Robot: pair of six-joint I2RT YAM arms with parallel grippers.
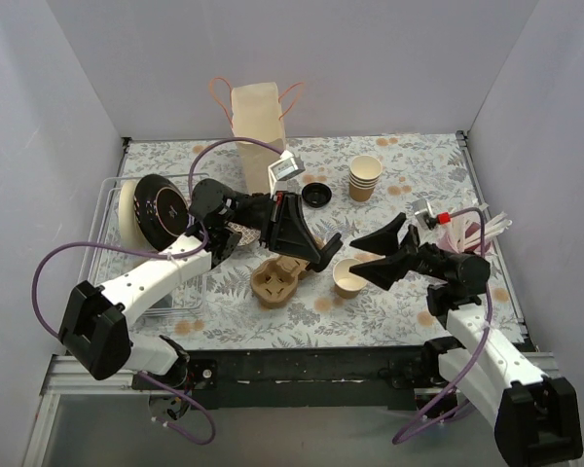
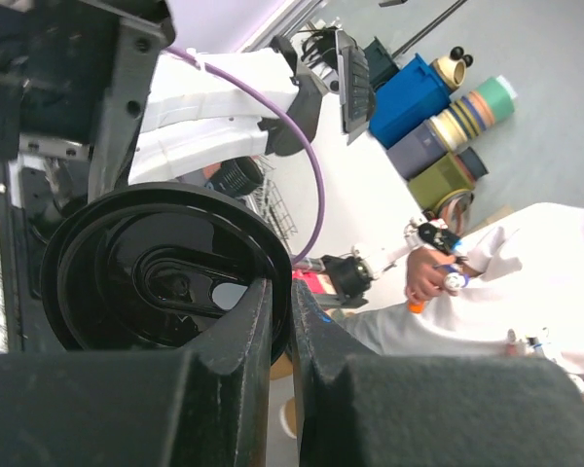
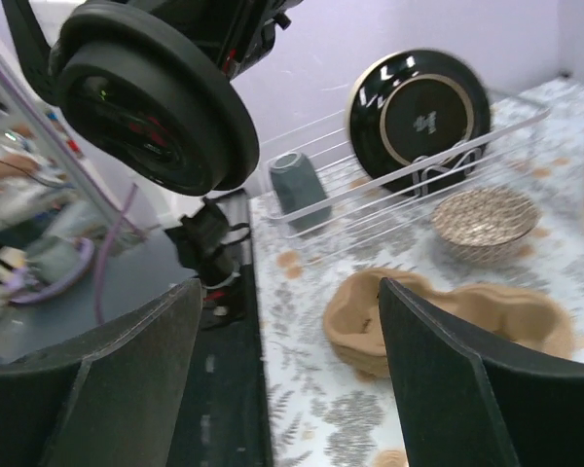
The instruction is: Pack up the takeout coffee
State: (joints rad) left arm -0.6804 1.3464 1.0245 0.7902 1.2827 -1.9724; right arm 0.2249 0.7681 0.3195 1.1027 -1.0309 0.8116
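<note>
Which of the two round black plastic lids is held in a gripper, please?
The round black plastic lid pinched in the left gripper; the other lid lies loose on the table.

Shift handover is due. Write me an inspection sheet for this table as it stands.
Surface: floral cloth across it.
Job's things: paper cup open, lidless, beside the right gripper; black lid pinched on edge.
Clutter: cup carrier, paper bag, cup stack, second lid, dish rack with plate, straws.
Grippers: left gripper shut on the lid; right gripper open, empty.
Cables: purple cables loop off both arms.
Surroundings: white walls; person in white in the room beyond.
</note>
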